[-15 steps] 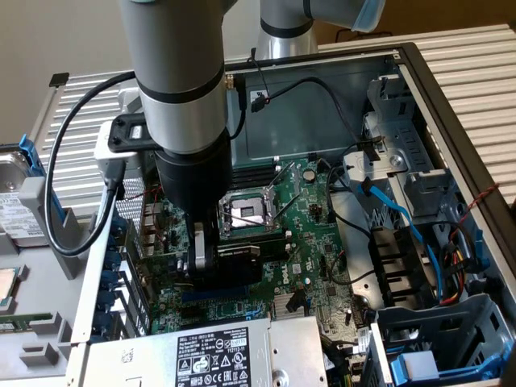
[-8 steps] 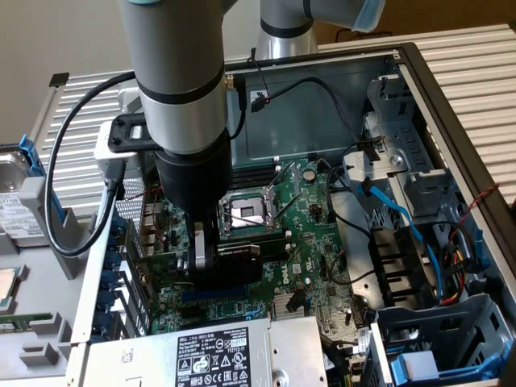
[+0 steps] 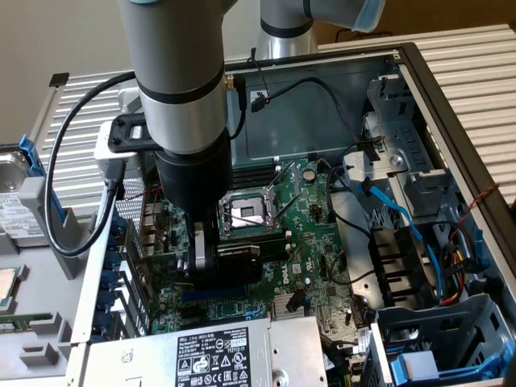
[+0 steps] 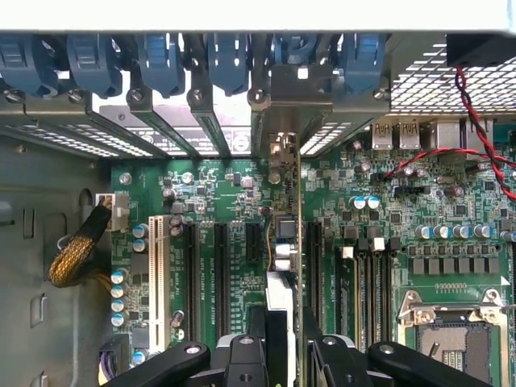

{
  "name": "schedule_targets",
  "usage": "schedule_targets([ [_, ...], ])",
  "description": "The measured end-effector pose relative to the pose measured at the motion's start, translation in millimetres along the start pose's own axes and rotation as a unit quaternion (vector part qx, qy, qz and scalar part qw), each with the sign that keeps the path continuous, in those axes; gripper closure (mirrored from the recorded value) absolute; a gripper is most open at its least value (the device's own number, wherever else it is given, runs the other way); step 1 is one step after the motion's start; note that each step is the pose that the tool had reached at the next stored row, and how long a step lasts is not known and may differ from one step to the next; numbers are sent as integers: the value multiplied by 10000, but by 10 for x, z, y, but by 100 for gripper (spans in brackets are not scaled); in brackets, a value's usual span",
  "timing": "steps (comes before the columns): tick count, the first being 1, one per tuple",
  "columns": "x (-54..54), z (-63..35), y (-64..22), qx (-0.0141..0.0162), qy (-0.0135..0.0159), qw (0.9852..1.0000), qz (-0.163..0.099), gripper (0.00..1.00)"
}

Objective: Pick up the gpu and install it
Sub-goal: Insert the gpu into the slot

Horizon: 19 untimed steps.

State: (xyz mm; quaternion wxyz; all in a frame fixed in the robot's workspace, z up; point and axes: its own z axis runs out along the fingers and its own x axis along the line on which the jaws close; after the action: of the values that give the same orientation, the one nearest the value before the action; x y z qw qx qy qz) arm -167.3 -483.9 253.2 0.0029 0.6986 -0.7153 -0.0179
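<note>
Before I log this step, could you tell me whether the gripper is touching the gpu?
Touching: the wrist view shows the gripper with a finger on each side of the gpu, clamped on its edge.

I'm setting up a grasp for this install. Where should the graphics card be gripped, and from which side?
Pinch the graphics card across its two flat faces at the long edge facing away from the motherboard, coming from above. It stands on edge, thin, with its metal bracket toward the case's slot openings. The hand grips it so.
</note>
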Motion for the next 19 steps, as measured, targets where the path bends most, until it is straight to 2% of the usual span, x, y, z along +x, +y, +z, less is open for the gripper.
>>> schedule_targets([
  [19,21,1,0,3,-6,10000,0,73],
])
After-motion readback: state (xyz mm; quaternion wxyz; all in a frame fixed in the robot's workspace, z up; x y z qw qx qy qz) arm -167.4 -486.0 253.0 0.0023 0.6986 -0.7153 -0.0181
